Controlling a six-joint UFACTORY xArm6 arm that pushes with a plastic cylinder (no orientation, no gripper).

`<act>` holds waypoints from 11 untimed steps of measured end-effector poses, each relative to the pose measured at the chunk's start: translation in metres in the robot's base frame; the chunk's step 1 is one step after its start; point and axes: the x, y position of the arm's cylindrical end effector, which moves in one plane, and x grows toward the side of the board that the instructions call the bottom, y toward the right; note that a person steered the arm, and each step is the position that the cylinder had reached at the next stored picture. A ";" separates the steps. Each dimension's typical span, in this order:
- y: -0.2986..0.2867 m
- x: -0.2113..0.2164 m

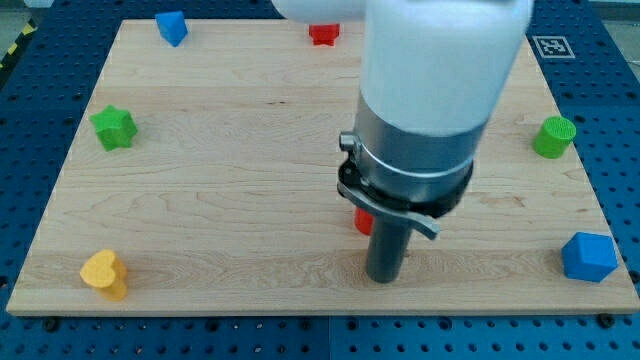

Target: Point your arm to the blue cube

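Observation:
A blue triangular block (171, 27) sits at the board's top left corner. A second blue block (588, 257), a cube, sits at the bottom right corner. My arm's white and grey body hangs over the board's middle. My tip (385, 279) rests on the board at the bottom centre, far from both blue blocks. A red block (361, 221) lies just left of and above the tip, partly hidden behind the rod.
A red block (323, 34) lies at the top edge. A green star (113, 127) lies at the left and a yellow heart (105, 274) at the bottom left. A green cylinder (553, 136) stands at the right. The wooden board (220, 190) rests on a blue perforated table.

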 end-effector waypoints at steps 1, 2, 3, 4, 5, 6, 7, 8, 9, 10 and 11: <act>0.025 -0.001; 0.049 -0.021; 0.079 -0.058; 0.135 -0.084; 0.229 -0.068; 0.286 -0.043; 0.284 -0.039; 0.282 -0.013; 0.269 -0.003; 0.240 -0.003; 0.211 -0.003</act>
